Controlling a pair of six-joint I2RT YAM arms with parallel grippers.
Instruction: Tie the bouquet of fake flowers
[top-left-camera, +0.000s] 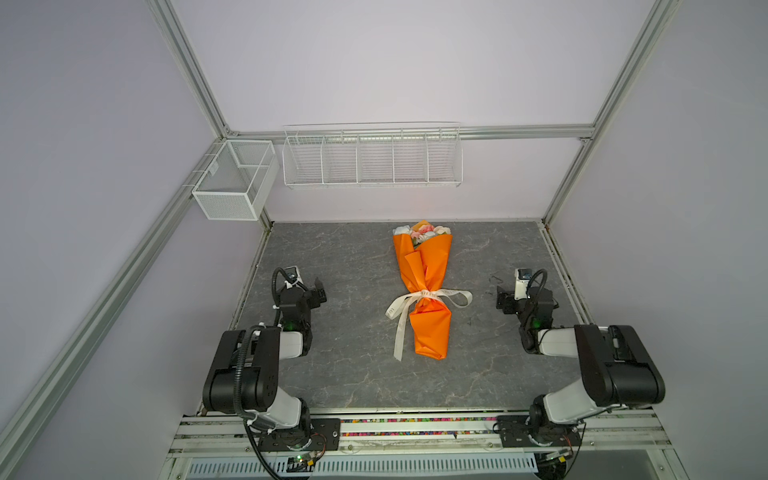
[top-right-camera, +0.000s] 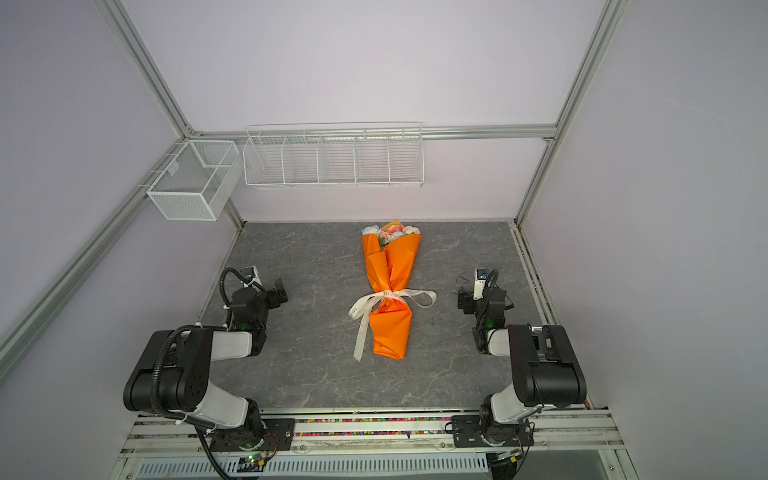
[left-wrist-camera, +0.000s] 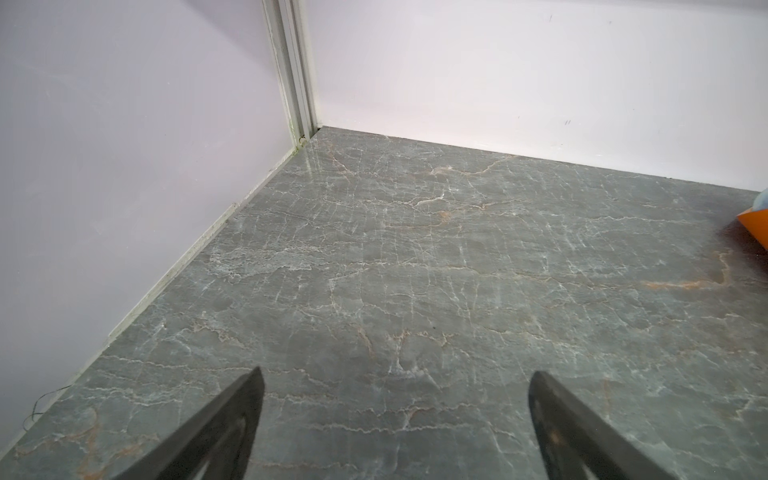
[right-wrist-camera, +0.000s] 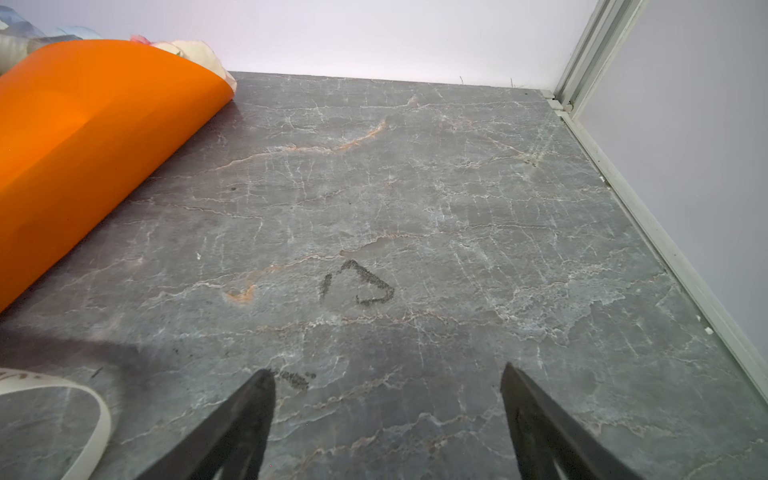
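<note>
Left gripper (top-left-camera: 319, 291) sits at about 9 o'clock on the gray stone-look table (top-left-camera: 345, 374), well apart from everything else. Its jaws are spread wide with nothing between them. The left wrist view shows its two dark fingers (left-wrist-camera: 224, 428) apart over bare tabletop.

On the wall at about 10 o'clock hangs a white mesh basket (top-left-camera: 232, 183), and at 12 o'clock a long white wire rack (top-left-camera: 372, 160) with dividers.

At the middle of the table the bouquet (top-left-camera: 422, 233) lies flat, its pale flower heads toward 12 o'clock. It is rolled in orange paper (top-left-camera: 424, 266), whose foot points to 6 o'clock. A cream ribbon (top-left-camera: 424, 294) is tied around the narrow waist of the wrap. Its loops reach out to 9 and 3 o'clock, and its tails trail down toward 7 o'clock, resting on the table. Both top views show it so.

At about 3 o'clock is the right gripper (top-left-camera: 504, 300), jaws also spread and empty, near the ribbon's 3 o'clock loop but not touching it. The right wrist view shows its fingers (right-wrist-camera: 232, 428) apart, and ahead of them a dark scribble (right-wrist-camera: 361, 284) on the tabletop.
</note>
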